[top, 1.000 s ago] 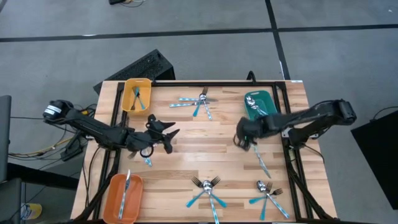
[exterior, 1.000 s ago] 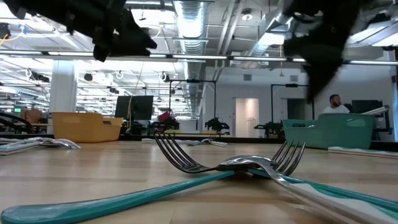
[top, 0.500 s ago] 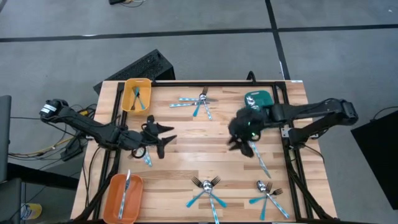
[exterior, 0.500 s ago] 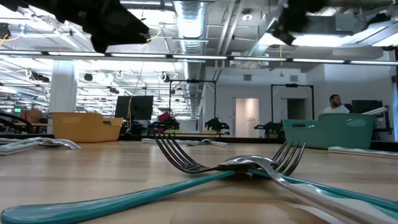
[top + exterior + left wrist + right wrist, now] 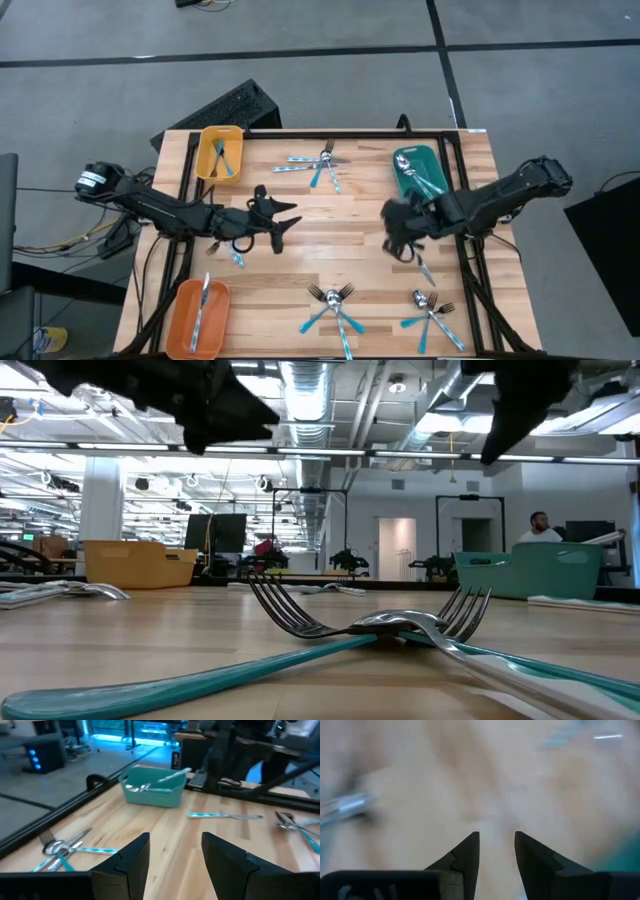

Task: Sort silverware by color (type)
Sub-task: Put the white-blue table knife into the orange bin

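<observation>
The silverware, silver heads on light-blue handles, lies in heaps at the far middle [image 5: 320, 166], near middle [image 5: 335, 305] and near right [image 5: 430, 312]. One knife [image 5: 422, 265] lies alone right of centre, and another heap [image 5: 237, 258] on the left. More sit in the trays. My left gripper [image 5: 283, 222] hovers open left of centre, pointing toward the table's right; its fingers [image 5: 175, 852] hold nothing. My right gripper [image 5: 393, 238] hovers open over the single knife's far end, its fingers [image 5: 496, 845] empty above blurred wood.
A yellow tray [image 5: 220, 152] stands at the far left, a teal tray [image 5: 415, 168] at the far right and an orange tray [image 5: 198, 316] at the near left, each holding some silverware. Black rails [image 5: 460, 180] frame the table. Crossed forks [image 5: 370, 625] fill the low view's foreground.
My left gripper has moved a little toward the table's right, staying open. My right gripper swung up and toward the table's left, then came back toward the near edge, and now hangs over the single knife. No silverware has moved.
</observation>
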`<control>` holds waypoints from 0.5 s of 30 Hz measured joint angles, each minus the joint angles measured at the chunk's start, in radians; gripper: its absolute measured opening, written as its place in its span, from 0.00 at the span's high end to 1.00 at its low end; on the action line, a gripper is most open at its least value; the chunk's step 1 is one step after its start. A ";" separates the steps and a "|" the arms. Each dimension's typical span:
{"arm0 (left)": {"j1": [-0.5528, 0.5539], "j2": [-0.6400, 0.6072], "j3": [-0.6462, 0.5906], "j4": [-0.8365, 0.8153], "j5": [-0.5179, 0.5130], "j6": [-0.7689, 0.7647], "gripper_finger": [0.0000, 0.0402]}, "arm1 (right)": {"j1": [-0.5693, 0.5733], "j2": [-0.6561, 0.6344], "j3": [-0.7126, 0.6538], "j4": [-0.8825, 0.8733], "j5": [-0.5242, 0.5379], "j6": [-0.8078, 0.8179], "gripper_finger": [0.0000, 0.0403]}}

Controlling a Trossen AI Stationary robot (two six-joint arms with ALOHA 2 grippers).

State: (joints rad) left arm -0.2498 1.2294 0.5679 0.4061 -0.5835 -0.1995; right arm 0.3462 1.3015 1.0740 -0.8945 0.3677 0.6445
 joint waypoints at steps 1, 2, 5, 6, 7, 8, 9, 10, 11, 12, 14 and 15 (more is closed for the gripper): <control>-0.013 -0.011 0.004 -0.022 -0.001 0.007 0.58 | 0.016 0.011 0.000 0.024 -0.056 -0.013 0.64; -0.026 -0.022 0.006 -0.041 -0.003 0.010 0.58 | 0.032 0.025 0.000 0.036 -0.112 -0.009 0.64; -0.063 -0.053 0.009 -0.093 -0.025 0.004 0.58 | 0.088 0.068 0.000 -0.003 -0.204 0.094 0.64; -0.071 -0.054 0.009 -0.102 -0.037 -0.007 0.58 | 0.111 0.086 0.000 -0.036 -0.208 0.148 0.64; -0.077 -0.053 0.007 -0.106 -0.049 -0.021 0.58 | 0.132 0.107 0.000 -0.068 -0.208 0.208 0.64; -0.083 -0.050 -0.002 -0.106 -0.057 -0.034 0.58 | 0.152 0.129 0.000 -0.103 -0.208 0.267 0.64; -0.086 -0.043 -0.010 -0.105 -0.061 -0.049 0.58 | 0.172 0.148 -0.001 -0.140 -0.208 0.329 0.64; -0.086 -0.030 -0.016 -0.091 -0.061 -0.061 0.58 | 0.193 0.167 -0.001 -0.172 -0.208 0.394 0.64; -0.086 -0.019 -0.023 -0.082 -0.060 -0.070 0.58 | 0.212 0.185 -0.001 -0.196 -0.208 0.451 0.64; -0.086 -0.009 -0.031 -0.071 -0.061 -0.076 0.58 | 0.230 0.204 -0.001 -0.211 -0.208 0.505 0.64; -0.086 0.021 -0.033 -0.034 -0.064 -0.082 0.58 | 0.267 0.235 -0.001 -0.221 -0.208 0.595 0.64; -0.086 0.037 -0.032 -0.023 -0.064 -0.081 0.58 | 0.285 0.250 -0.002 -0.218 -0.210 0.632 0.64</control>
State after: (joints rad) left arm -0.3355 1.2659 0.5354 0.3828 -0.6476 -0.2807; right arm 0.6313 1.5516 1.0725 -1.1126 0.1581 1.2764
